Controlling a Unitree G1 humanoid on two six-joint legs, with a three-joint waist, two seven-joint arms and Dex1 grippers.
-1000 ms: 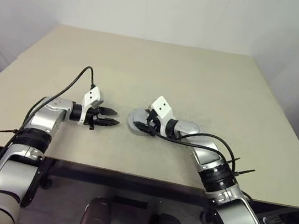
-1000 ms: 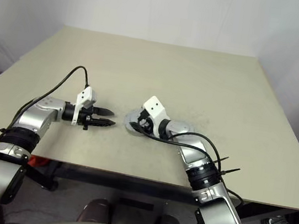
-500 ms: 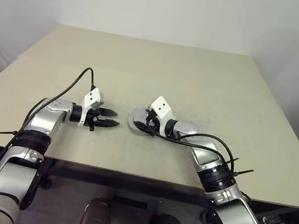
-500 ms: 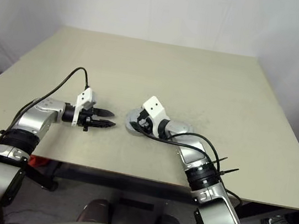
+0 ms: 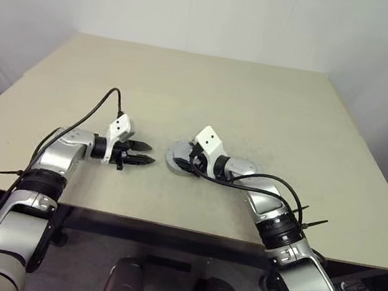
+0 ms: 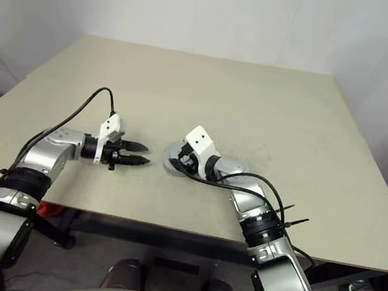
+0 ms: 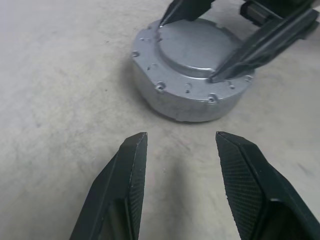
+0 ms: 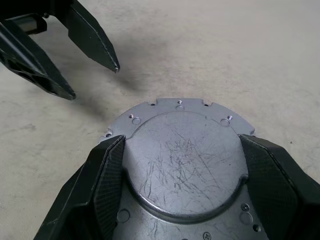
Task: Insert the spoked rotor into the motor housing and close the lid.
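The motor housing (image 7: 185, 102) is a round grey metal cup standing on the table near the front edge. The lid (image 7: 195, 47), dull grey with a raised, scratched round centre, lies flat on top of it. My right gripper (image 8: 182, 137) reaches over the lid from the right, and its two fingers (image 7: 235, 60) press against opposite sides of the raised centre. My left gripper (image 5: 152, 153) hovers a short way left of the housing (image 5: 174, 159), pointing at it, open with nothing between its fingers (image 7: 125, 185). The spoked rotor is out of view.
The beige table (image 5: 257, 104) stretches far behind and to both sides of the housing. Its front edge runs close below both forearms. White walls stand behind the table.
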